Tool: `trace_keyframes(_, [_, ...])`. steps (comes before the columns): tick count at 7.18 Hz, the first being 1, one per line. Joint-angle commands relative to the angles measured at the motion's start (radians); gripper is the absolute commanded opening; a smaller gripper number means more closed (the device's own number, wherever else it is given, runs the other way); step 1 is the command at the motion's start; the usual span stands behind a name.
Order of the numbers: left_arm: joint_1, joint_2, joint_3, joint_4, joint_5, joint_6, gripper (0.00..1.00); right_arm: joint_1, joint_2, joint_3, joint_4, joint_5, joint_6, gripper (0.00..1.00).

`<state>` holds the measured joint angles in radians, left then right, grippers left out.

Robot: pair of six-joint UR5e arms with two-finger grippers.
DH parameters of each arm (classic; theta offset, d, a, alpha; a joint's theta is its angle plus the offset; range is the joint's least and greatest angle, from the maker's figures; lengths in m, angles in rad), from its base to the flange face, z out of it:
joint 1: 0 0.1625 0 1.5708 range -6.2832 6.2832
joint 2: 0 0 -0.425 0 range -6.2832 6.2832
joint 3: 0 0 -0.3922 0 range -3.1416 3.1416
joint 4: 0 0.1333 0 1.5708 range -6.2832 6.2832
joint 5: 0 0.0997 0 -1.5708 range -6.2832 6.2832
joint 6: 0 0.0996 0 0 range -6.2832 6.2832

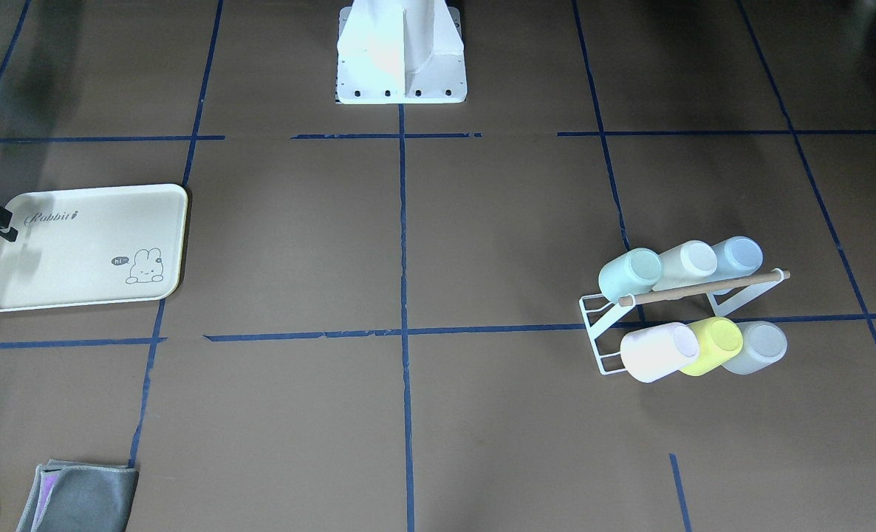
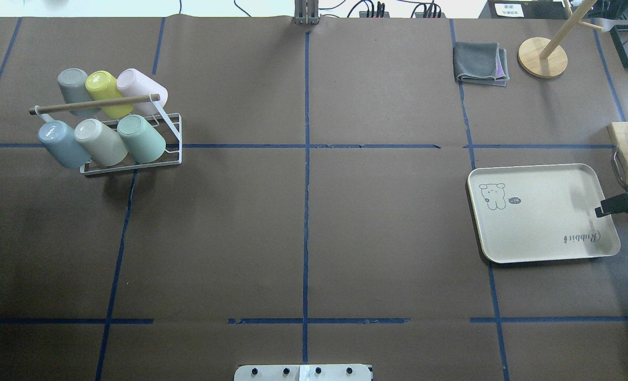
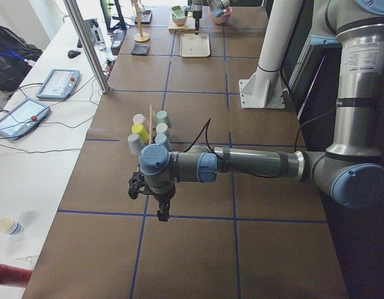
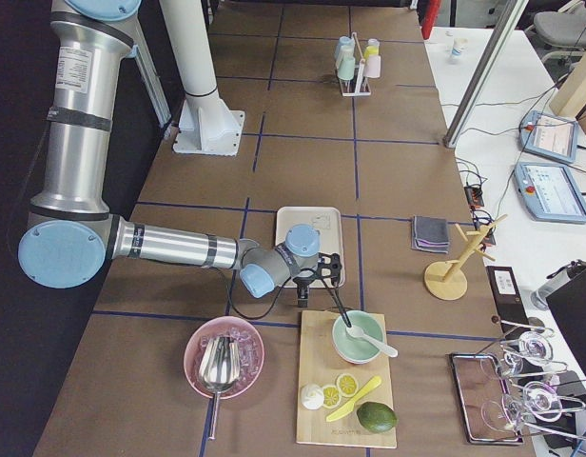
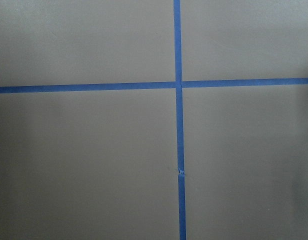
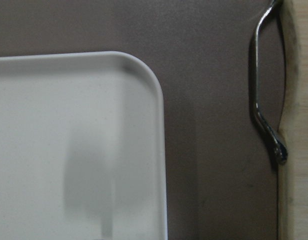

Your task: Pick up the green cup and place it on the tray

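Green cup (image 2: 142, 138) and tray (image 2: 541, 227) sit at opposite ends of the brown, blue-taped table (image 2: 388, 238): the cup is in the overhead frame's upper left and the tray is at its right edge.

In the left side view the left arm (image 3: 254, 163) stretches level across the middle. Its left gripper (image 3: 161, 215) points down over bare table, lower left of centre. I cannot tell whether its fingers are spread or closed.

The right arm (image 4: 169, 243) reaches in low. The right gripper (image 2: 602, 209) hovers over the tray's right short edge by the "Rabbit" script, fingers spread with nothing between them.

A white wire rack (image 2: 172, 129) with a wooden rod (image 2: 94, 104) carries six cups, tilted, in two rows. In the overhead view the green cup is rightmost in the lower row, just beside the cream cup (image 2: 99, 142), with the blue-grey cup (image 2: 60, 144) further left. The upper row holds a grey cup (image 2: 73, 84), a yellow-green cup (image 2: 105, 86) and a pink cup (image 2: 142, 90).
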<state>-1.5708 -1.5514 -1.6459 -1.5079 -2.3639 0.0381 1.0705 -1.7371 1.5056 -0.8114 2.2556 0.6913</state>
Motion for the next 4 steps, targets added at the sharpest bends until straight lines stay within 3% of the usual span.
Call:
trace_keyframes(1, [0.000, -0.003, 0.000, 0.000, 0.000, 0.000, 1.00, -0.015, 0.004, 0.001, 0.001, -0.011, 0.002, 0.93])
trace_keyframes(4, [0.000, -0.006, 0.001, 0.000, 0.000, 0.000, 1.00, -0.017, 0.002, 0.002, 0.001, -0.013, 0.002, 0.58])
